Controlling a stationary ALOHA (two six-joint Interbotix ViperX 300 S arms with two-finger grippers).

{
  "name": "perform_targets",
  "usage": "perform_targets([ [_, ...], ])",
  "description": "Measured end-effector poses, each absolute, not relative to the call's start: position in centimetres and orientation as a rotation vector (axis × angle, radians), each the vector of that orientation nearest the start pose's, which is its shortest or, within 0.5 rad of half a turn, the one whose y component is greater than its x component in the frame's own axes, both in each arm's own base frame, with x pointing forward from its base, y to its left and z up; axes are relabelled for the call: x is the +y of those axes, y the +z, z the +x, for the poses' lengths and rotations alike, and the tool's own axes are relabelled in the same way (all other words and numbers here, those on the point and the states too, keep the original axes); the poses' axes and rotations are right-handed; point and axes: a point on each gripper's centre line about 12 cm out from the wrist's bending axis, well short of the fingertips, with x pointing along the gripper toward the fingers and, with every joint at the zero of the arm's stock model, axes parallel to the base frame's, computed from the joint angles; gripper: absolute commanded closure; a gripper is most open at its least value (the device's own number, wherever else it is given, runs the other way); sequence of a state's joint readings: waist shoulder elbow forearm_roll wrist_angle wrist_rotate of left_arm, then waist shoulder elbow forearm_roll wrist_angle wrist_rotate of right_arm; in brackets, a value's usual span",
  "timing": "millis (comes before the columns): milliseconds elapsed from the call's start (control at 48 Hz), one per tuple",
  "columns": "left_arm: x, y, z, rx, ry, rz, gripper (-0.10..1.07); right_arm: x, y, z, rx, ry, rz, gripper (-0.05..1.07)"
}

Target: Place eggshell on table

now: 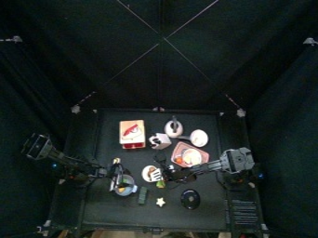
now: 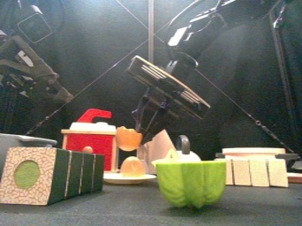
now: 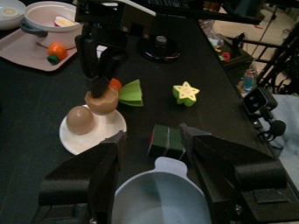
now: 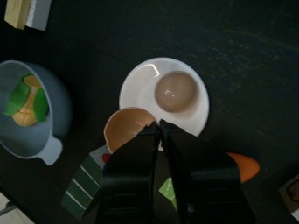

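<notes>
The right hand (image 4: 153, 131) is gripping the eggshell (image 4: 126, 128) above the plate (image 4: 193, 114), mid-frame; next, lowering it onto bare worktop (image 4: 233, 44).

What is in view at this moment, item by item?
eggshell: one, tan, held above the plate's edge
egg: one, tan, on the plate
plate: one, white, mid-table
bowl: one, grey, front left, under the left fingers
tray: one, pink, right of the middle, holds a white dish
red box: one, red and white, at the back
green box: one, green and white, beside the plate
star: one, yellow-green, near the front
black dish: one, front right
right fingers: shut on the eggshell
left fingers: open, empty
</notes>
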State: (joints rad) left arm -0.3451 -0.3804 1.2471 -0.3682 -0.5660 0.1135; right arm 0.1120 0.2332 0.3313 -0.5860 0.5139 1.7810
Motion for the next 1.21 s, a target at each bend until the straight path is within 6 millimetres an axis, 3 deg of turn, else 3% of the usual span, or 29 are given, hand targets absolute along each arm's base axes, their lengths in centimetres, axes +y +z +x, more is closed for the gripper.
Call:
perform_targets([
  [792,-6.1,16.0,24.0,0.336,-0.113,-0.110,0.09,-6.3,12.0,39.3,0.758,-0.930,0.908,0.50],
  [1208,-6.0,15.8,23.9,0.342,-0.107,-0.112,0.09,-7.1,11.8,39.0,0.756,-0.944,0.881,0.34],
])
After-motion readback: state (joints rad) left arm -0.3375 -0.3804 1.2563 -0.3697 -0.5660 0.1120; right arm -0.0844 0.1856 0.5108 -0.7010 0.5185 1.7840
